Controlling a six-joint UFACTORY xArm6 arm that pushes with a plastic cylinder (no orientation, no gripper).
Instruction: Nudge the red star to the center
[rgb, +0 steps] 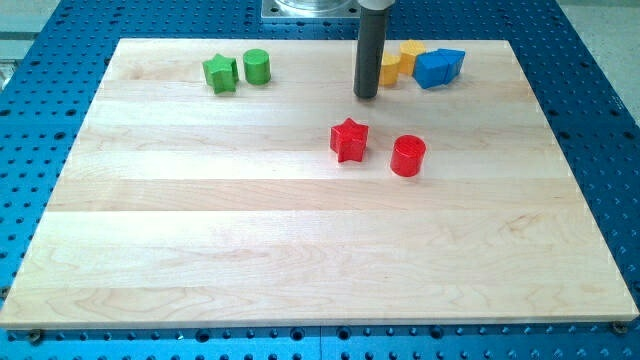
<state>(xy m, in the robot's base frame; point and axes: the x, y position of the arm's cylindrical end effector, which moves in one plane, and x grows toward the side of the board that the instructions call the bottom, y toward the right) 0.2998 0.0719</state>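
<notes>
Eight blocks are sitting on the wooden board (300, 250), and the one to watch, the red star (349, 140), is our landmark, lying a little toward the view's top of the board's middle. Up from the star, toward the view's top and a touch to the view's right, my tip (366, 96) is resting on the wood, standing clear of the star with bare board between them. No jaws are working here: the arm is ending in a plain dark rod, so nothing is opening, closing or gripping, and the tip is touching no block. Just to the view's right of the star, slightly lower, a red cylinder (408, 156) is standing near it without touching. Well up and to the view's left of the star, a green star (220, 73) and a green cylinder (257, 67) are sitting side by side. Up and to the view's right of the star, beyond the rod, two yellow blocks (399, 61) are huddling against two blue blocks (438, 67); their shapes are hard to make out.
</notes>
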